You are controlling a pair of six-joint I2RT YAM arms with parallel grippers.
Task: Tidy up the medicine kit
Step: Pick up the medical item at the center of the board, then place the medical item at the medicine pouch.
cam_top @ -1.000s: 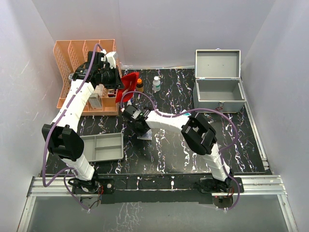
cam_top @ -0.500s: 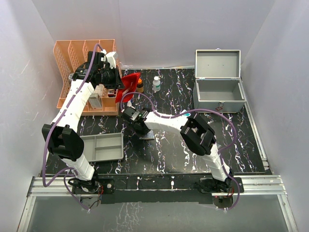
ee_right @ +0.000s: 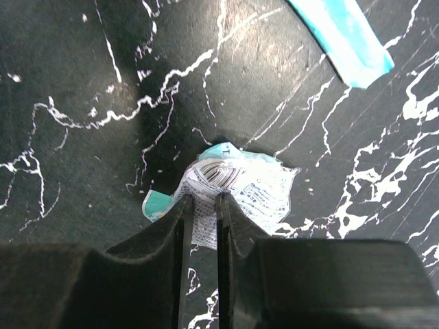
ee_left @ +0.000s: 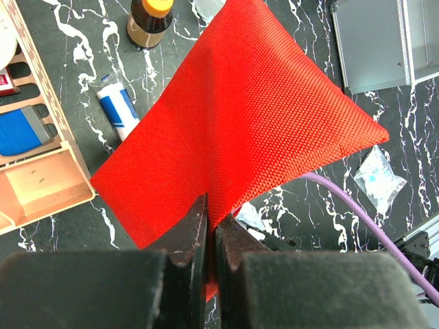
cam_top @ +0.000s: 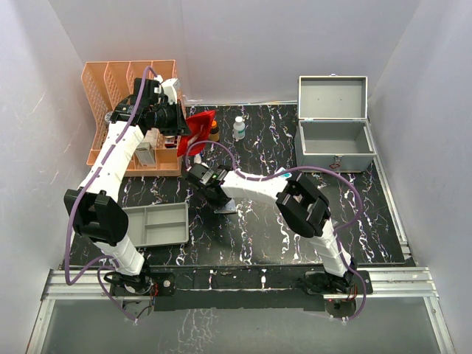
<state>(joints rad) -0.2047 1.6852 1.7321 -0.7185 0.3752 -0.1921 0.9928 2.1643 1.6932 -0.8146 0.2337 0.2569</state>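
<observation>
The medicine kit [cam_top: 333, 158], a grey metal box, stands at the back right with its lid up; its corner shows in the left wrist view [ee_left: 384, 41]. My left gripper [cam_top: 183, 133] [ee_left: 211, 214] is shut on an edge of the flat red pouch [cam_top: 199, 127] [ee_left: 247, 116], which hangs above the table beside the orange rack. My right gripper [cam_top: 214, 198] [ee_right: 203, 199] is down at the table's middle, shut on a crumpled white and teal printed packet [ee_right: 254, 181] [cam_top: 227, 207] that bunches up between the fingers.
An orange rack [cam_top: 118, 88] with boxes stands at the back left. A grey divided tray [cam_top: 155, 225] lies near the left arm. A brown bottle [ee_left: 147, 20], a white bottle [cam_top: 238, 127], a blue-white tube [ee_left: 118, 106], a small clear bag [ee_left: 378, 178] and a teal strip [ee_right: 343, 38] lie about.
My right gripper's jaws have narrowed onto the packet, and the packet has shifted a little. The left arm and the red pouch have stayed put.
</observation>
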